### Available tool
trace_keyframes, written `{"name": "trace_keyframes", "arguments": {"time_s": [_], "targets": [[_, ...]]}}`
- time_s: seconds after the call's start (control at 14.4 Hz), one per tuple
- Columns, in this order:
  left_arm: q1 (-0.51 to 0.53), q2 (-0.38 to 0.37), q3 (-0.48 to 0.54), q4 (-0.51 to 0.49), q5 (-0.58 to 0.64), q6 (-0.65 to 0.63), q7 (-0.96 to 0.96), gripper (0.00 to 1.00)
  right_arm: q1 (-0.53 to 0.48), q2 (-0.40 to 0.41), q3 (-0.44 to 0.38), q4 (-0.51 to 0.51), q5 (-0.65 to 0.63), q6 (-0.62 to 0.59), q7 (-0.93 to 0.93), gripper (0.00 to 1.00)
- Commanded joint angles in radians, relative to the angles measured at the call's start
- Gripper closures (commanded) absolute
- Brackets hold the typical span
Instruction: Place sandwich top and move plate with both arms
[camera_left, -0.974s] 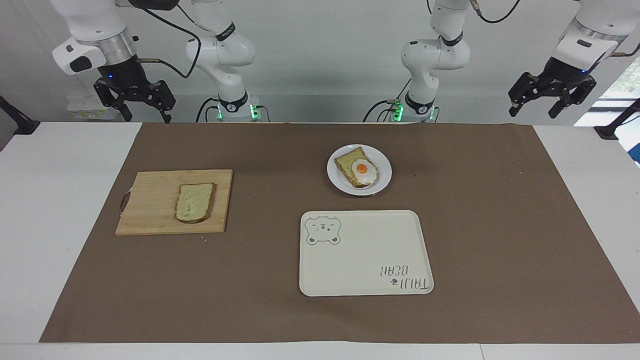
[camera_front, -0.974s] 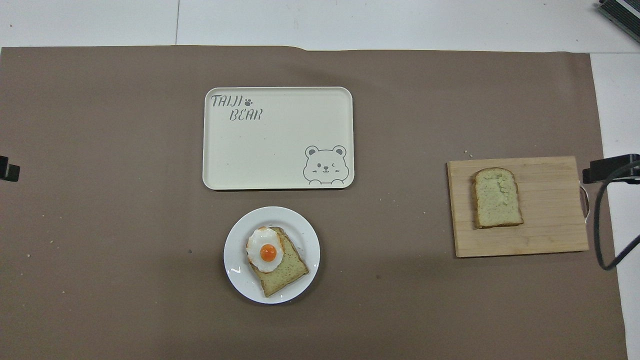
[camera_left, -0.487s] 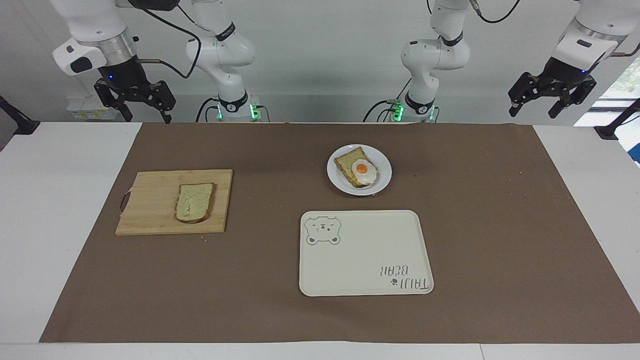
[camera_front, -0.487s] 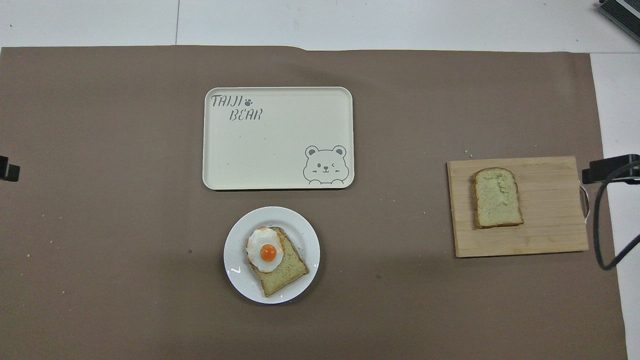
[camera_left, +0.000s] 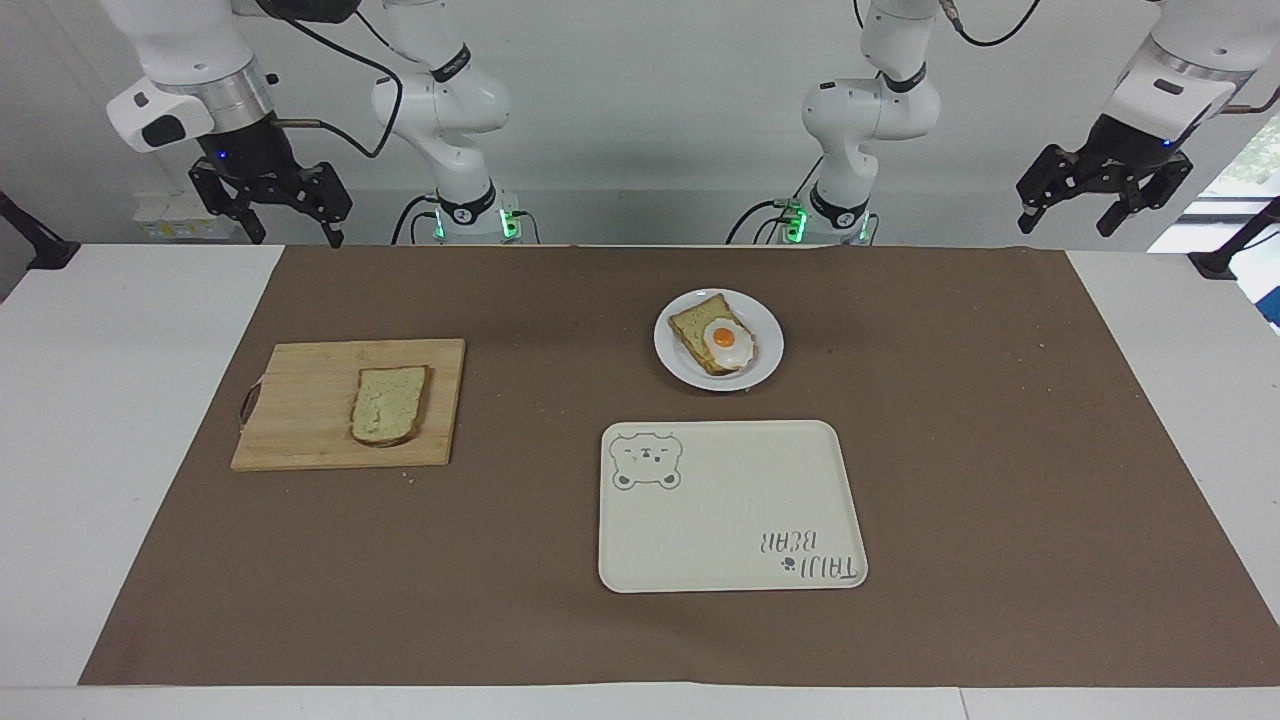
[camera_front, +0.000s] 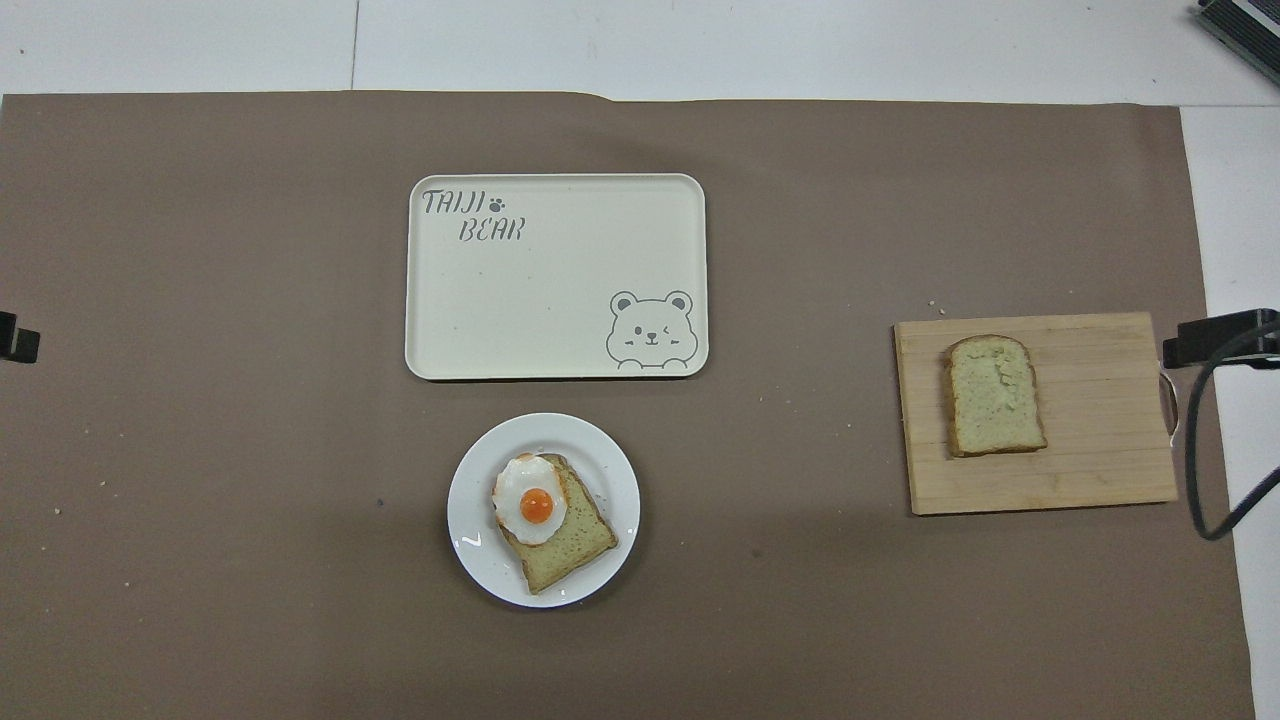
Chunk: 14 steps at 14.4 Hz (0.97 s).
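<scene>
The sandwich top lies flat on a wooden cutting board toward the right arm's end of the table; it also shows in the overhead view. The white plate sits near the table's middle, close to the robots, and carries a bread slice with a fried egg; the plate also shows in the overhead view. My right gripper hangs open and empty, raised over the table's edge at the robots' end. My left gripper hangs open and empty, raised at the left arm's end.
A cream rectangular tray with a bear drawing lies just farther from the robots than the plate, also seen from overhead. A brown mat covers the table. Black clamps stand at both ends of the table's edge.
The right gripper has shifted very slightly. Nothing on the table has moved.
</scene>
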Motion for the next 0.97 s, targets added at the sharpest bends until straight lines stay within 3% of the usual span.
{"name": "trace_keyframes", "arguments": {"time_s": [0.0,0.9], "targets": [[0.015,-0.016,-0.014,-0.014,0.012,-0.001,-0.007,0.00,-0.013,-0.017,0.009,-0.035,0.006,0.022,-0.016,0.00],[0.015,-0.016,-0.014,-0.016,0.012,-0.001,-0.007,0.00,-0.019,-0.026,0.009,-0.077,0.006,0.077,-0.028,0.00]]}}
